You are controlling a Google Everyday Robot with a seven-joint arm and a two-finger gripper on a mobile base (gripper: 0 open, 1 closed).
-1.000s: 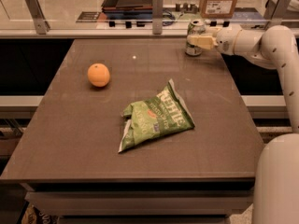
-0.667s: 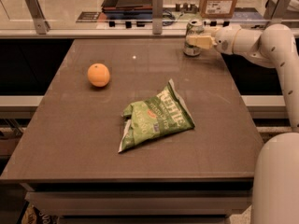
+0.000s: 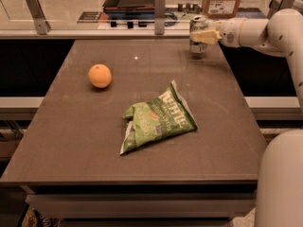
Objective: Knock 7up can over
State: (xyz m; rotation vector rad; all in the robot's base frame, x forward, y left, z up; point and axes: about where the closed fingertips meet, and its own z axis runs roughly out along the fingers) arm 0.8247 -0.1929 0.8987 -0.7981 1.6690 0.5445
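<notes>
Noted gripper (image 3: 202, 36) at far right of table (image 3: 71, 141), against upright 7up can (image 3: 198, 23); grip state could not be told. Judged a high sideways push best.

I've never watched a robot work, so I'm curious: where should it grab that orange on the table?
Probably around its widest middle, coming straight down from above. The orange is round and sits alone on the table, apart from the chip bag and the can, so any two opposite sides would do. The gripper is at the table's far right corner, at the can.
</notes>
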